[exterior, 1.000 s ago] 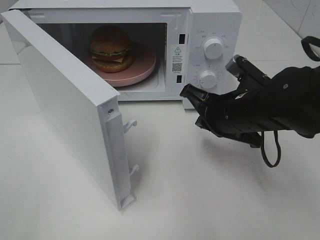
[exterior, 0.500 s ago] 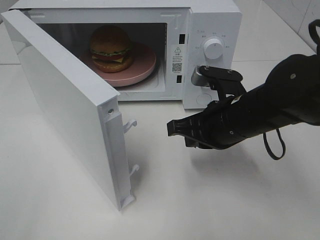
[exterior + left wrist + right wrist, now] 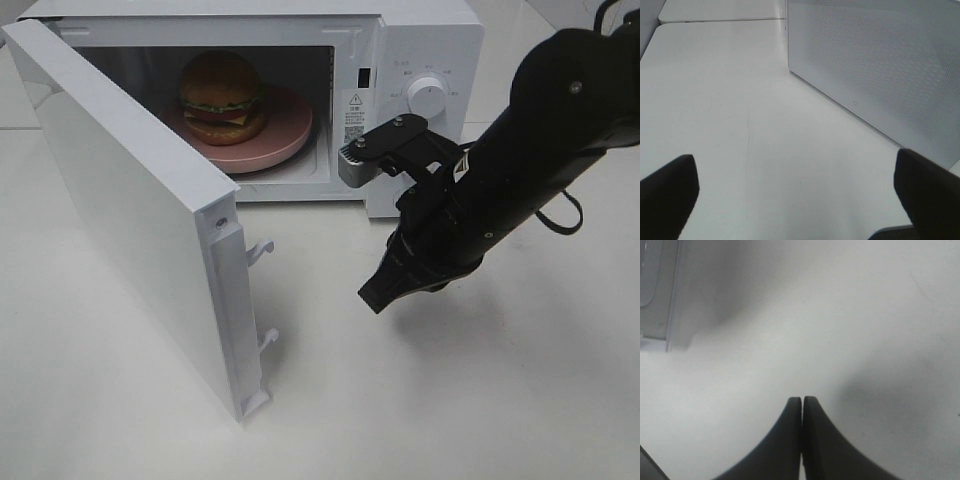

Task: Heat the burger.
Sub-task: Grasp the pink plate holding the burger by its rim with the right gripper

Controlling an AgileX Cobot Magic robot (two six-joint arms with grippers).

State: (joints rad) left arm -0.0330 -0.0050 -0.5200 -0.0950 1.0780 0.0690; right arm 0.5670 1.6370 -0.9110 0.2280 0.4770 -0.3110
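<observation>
white, smooth desk point(image 3: 470, 410) lay under everything. the tall round burger point(image 3: 222, 95), with its glossy golden-brown bun, green lettuce frill, red tomato and yellow cheese, stood inside the cooking chamber, on the left part of a round pink plate point(image 3: 292, 128) that lay on the chamber floor. around them was a boxy white microwave oven point(image 3: 425, 30), its cavity open to the front. its flat white door point(image 3: 120, 200) was swung wide on the left hinge, with two small white latch hooks point(image 3: 262, 247) jutting from its free edge. on the oven's right-hand panel a round white upper knob point(image 3: 431, 97) showed, and a warning sticker point(image 3: 354, 112) sat on the frame beside the cavity; the lower part of the panel was hidden behind the arm. the black right arm point(image 3: 540, 130) reached down in front of that panel, and the right pincer point(image 3: 372, 297) hung over the desk between the oven and the door's free edge, apart from both. the right wrist view showed its two dark fingers point(image 3: 785, 440) pressed together with nothing between them. the left pincer point(image 3: 797, 180) was outside the high view; in the left wrist view its two dark fingers point(image 3: 667, 195) stood spread wide, holding nothing, over bare desk, with the door's perforated outer face point(image 3: 880, 65) just ahead.
</observation>
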